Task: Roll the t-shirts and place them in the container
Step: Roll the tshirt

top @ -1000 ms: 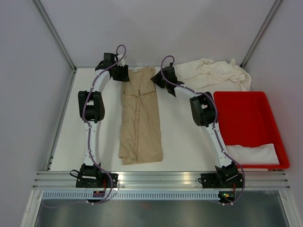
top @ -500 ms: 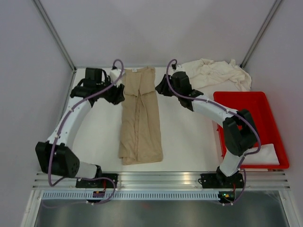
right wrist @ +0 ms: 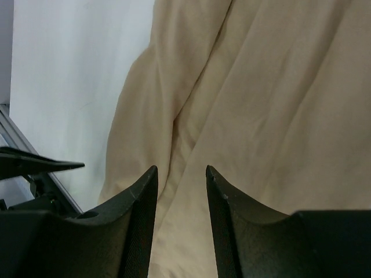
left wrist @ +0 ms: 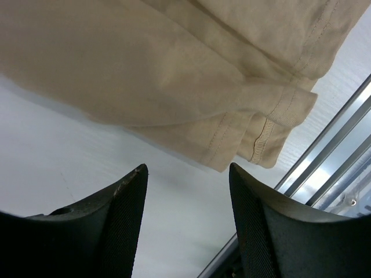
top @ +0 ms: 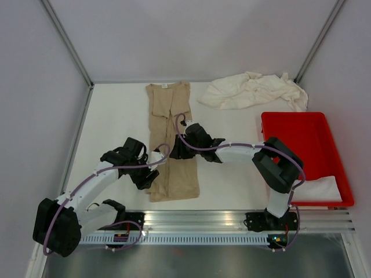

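Jaws apart and empty on left gripper [left wrist: 186, 174], beside tan t-shirt [top: 168, 110] at its near-left corner, and right gripper [right wrist: 181, 171], over its middle; strip-folded, not yet rolled; cream-white t-shirts [top: 255, 92] heaped right of its far end, apparently untouched.

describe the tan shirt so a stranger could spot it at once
Start at the white table; down its middle lies a long narrow strip, the tan t-shirt. Unlike the crumpled cream-white pile at the far right, it is folded flat and beige.
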